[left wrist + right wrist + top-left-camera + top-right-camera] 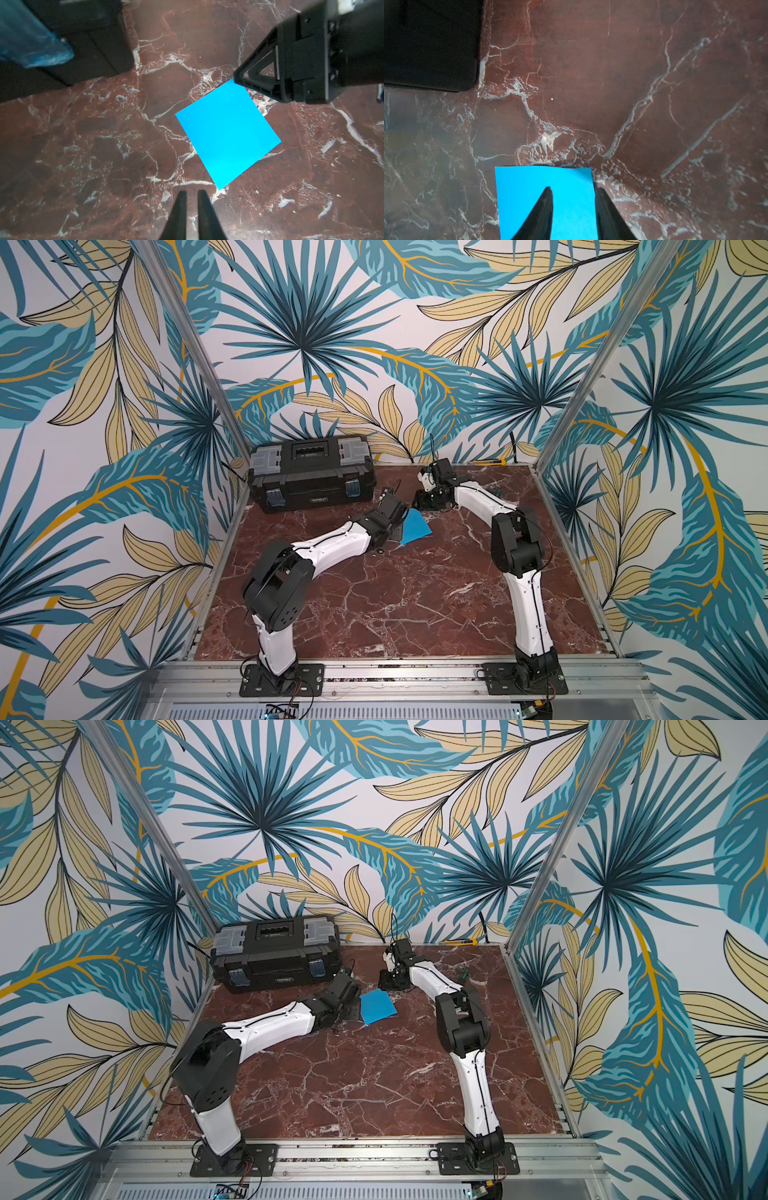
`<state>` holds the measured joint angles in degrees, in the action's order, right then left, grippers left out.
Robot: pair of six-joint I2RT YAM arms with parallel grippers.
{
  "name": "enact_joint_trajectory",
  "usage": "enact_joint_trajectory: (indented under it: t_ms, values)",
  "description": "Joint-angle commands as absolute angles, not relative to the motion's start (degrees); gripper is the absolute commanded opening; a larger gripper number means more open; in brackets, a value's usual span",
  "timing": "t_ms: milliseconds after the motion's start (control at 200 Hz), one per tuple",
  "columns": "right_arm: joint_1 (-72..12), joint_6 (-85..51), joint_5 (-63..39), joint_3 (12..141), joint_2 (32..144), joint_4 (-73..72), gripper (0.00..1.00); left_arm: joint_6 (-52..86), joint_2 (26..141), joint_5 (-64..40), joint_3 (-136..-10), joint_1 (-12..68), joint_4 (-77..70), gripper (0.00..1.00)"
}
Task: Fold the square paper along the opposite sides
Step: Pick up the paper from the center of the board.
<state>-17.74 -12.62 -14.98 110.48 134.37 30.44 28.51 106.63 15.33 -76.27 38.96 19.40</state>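
The square paper (pixel 417 527) (pixel 378 1006) is a plain sky-blue sheet lying on the marble table, just right of the black toolbox. My left gripper (pixel 192 193) is shut with nothing in it, a little short of the paper's (pixel 228 135) near corner. My right gripper (pixel 574 190) is open at the opposite end of the paper (pixel 571 178). One of its fingers lies over the sheet and the other stands along the sheet's side edge. In the left wrist view a right finger (pixel 242 78) touches the paper's far corner. In both top views the paper lies between the two grippers.
A black toolbox (pixel 311 475) (pixel 276 955) with grey lid trays stands at the back left, close to the left arm's wrist. A yellow utility knife (pixel 490 462) lies along the back edge. The red marble table (pixel 395 597) is walled by leaf-patterned panels on three sides.
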Motion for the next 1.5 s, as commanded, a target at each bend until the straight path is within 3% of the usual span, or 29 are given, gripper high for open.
enact_joint_trajectory:
  t_ms: [0, 300, 431, 551, 1497]
  values:
    - [-18.0, -11.7, -14.2, 110.6, 135.6, 32.1, 0.40, 30.1, 110.7, 13.2, -81.2, 38.9, 20.7, 0.09]
    - [-18.0, -11.0, -13.1, 111.3, 137.4, 32.1, 0.41, 33.0, 121.3, 11.5, -89.2, 38.6, 24.3, 0.12]
    - [-18.0, -11.4, -13.5, 111.9, 138.4, 32.1, 0.41, 34.7, 124.3, 11.0, -90.9, 37.5, 26.0, 0.05]
    - [-18.0, -11.7, -14.0, 112.4, 139.3, 32.3, 0.41, 35.4, 125.5, 10.6, -90.7, 36.6, 26.5, 0.01]
    - [-18.6, -8.0, -16.5, 100.4, 132.4, 32.3, 0.40, 34.9, 128.8, 10.9, -90.2, 35.4, 27.0, 0.00]
